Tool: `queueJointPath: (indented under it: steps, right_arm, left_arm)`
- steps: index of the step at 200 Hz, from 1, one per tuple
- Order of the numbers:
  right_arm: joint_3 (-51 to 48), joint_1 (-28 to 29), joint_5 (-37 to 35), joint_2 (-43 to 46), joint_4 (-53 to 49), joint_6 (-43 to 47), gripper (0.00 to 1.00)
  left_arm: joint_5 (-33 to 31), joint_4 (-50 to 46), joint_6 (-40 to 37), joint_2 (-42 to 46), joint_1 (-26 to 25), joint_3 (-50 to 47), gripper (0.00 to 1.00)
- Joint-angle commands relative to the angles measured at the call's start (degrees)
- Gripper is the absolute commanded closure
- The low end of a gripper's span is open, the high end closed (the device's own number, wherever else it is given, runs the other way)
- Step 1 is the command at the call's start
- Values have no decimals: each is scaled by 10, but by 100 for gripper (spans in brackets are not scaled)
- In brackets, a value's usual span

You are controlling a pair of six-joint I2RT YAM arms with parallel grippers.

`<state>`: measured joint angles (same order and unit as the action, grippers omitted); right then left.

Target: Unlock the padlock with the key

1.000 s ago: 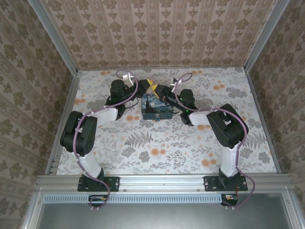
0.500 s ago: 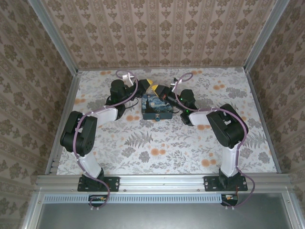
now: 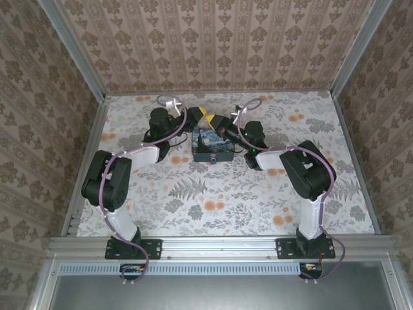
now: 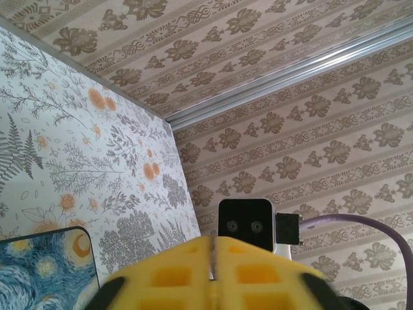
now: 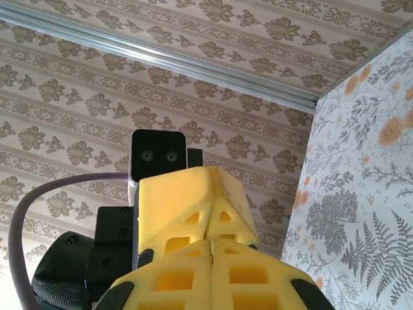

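My left pincer (image 4: 211, 257) and right pincer (image 5: 211, 250) meet, both pressed shut, over the far edge of the Starry Night box (image 3: 208, 145); the padlock (image 3: 210, 159) seemingly hangs at its near edge, key indiscernible, unlocking apparently undone.

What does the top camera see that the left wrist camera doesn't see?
The top camera gives you both whole arms, the left arm and the right arm, the rail they are bolted to, and the whole painted box. The left wrist camera gives you the left gripper up close, its yellow fingers pressed together, and the black camera block on the other wrist facing it. Both share the box, the flowery table and the patterned wall.
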<state>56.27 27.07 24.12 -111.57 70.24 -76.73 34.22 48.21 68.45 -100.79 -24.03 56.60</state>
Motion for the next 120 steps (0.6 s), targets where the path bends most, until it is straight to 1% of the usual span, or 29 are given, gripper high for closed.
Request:
queueJointPath:
  steps: [1, 7, 26, 39, 51, 65, 75, 83, 94, 120]
  right_arm:
    - [-6, -8, 9, -1, 36, -1, 100]
    - [-8, -10, 10, 0, 36, 0, 100]
    - [-19, -19, 14, 2, 33, 1, 100]
    - [-25, -25, 19, 5, 23, 4, 100]
    - [-30, -32, 27, 12, 8, 13, 100]
    - [-37, -41, 37, 24, -21, 29, 100]
    - [-40, -48, 45, 35, -51, 50, 100]
    - [-43, -54, 51, 43, -76, 66, 100]
    - [-46, -62, 61, 50, -106, 86, 100]
    - [-46, -81, 84, 53, -160, 113, 100]
  left_arm:
    - [-1, 8, -9, 9, 0, -9, 70]
    - [-1, 4, -11, 14, 2, -10, 64]
    - [-2, -10, -17, 34, 11, -21, 52]
    - [1, -20, -23, 50, 20, -30, 48]
    - [6, -36, -32, 67, 25, -42, 42]
    - [13, -78, -57, 89, 29, -54, 40]
    - [17, -115, -89, 105, 29, -61, 37]
    - [17, -159, -116, 119, 28, -65, 34]
    - [17, -220, -159, 139, 24, -66, 32]
    - [-6, -361, -284, 176, -2, -61, 24]
